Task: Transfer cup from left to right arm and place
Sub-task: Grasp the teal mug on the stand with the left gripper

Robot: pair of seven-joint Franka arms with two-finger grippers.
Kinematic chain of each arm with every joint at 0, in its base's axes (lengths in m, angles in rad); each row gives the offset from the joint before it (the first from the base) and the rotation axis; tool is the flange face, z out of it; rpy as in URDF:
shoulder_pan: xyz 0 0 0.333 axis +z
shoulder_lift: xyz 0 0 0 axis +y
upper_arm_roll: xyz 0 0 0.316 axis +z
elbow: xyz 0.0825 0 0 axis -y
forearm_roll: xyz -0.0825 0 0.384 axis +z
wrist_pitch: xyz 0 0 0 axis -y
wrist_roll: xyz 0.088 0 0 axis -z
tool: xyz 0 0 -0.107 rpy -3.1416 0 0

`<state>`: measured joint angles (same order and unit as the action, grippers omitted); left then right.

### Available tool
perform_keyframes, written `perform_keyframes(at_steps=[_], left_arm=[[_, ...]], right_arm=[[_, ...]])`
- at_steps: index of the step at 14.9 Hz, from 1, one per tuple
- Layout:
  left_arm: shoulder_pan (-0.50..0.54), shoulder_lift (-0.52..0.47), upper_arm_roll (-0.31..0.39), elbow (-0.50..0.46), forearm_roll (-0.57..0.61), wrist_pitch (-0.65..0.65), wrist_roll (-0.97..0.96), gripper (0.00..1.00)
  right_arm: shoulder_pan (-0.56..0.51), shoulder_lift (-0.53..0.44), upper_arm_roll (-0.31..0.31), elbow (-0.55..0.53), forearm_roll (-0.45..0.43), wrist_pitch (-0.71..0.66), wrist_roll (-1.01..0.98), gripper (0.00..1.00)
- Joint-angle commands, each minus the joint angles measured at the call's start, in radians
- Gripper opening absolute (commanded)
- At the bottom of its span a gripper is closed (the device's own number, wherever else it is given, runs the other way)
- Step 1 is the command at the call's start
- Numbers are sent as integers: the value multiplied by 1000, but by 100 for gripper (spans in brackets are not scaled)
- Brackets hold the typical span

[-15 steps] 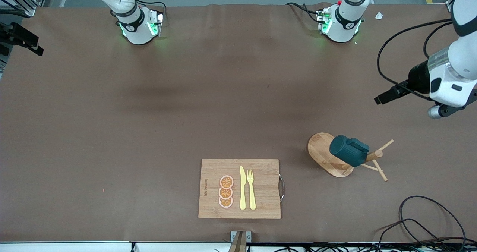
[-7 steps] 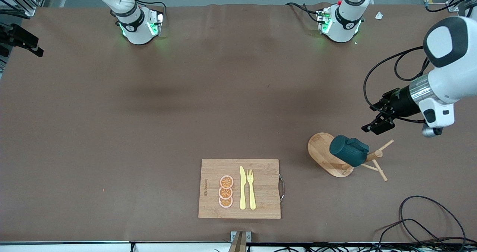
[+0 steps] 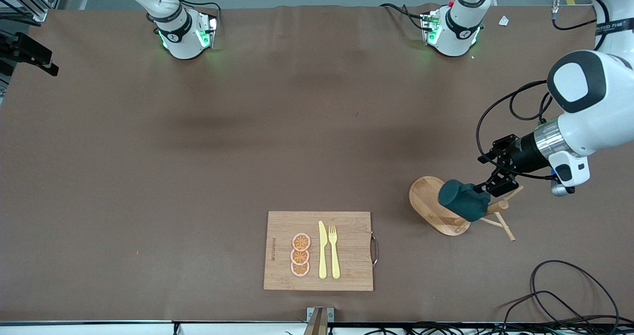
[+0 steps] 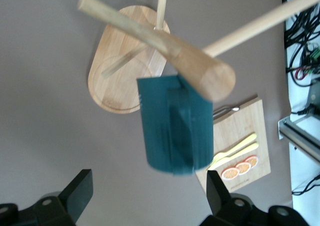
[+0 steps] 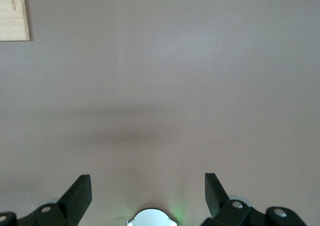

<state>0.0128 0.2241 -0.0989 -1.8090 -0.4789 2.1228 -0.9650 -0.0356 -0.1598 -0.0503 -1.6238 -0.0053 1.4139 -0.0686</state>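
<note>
Right tool (image 5: 148, 196): at the left edge of the front view; its wrist view shows fingers spread wide over bare table (image 5: 175, 85), holding nothing, that arm waiting.
Cutting board (image 3: 318, 251): nearer the front camera than the rack, toward the right arm's end; carries orange slices (image 3: 300, 254), a yellow knife (image 3: 322, 250) and fork (image 3: 334, 251).
Cup (image 3: 463, 200): hung tilted on a peg of the wooden rack (image 3: 438, 211); handle seen in the front and left wrist views.
Left tool (image 3: 490, 186): fingers apart, just beside the cup, not gripping; contact hard to judge.
Hidden: cup's inside.
</note>
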Motion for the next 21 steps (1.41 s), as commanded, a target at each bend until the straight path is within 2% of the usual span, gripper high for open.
perform_keyframes(at_steps=[1, 7, 13, 19, 21], left_arm=[[3, 41, -5, 5, -47, 58, -11, 100], [-8, 106, -5, 11, -92, 154, -8, 100], [-13, 121, -7, 11, -121, 157, -9, 100], [-14, 138, -7, 11, -135, 157, -9, 87], [-14, 138, -7, 13, -135, 157, -11, 79]], right_arm=[[-13, -12, 6, -16, 8, 0, -10, 100], [-9, -12, 6, -31, 8, 62, -10, 100], [-7, -12, 7, -34, 8, 95, -11, 100], [11, -12, 12, -33, 8, 96, 6, 100], [16, -12, 12, -33, 8, 85, 29, 100]])
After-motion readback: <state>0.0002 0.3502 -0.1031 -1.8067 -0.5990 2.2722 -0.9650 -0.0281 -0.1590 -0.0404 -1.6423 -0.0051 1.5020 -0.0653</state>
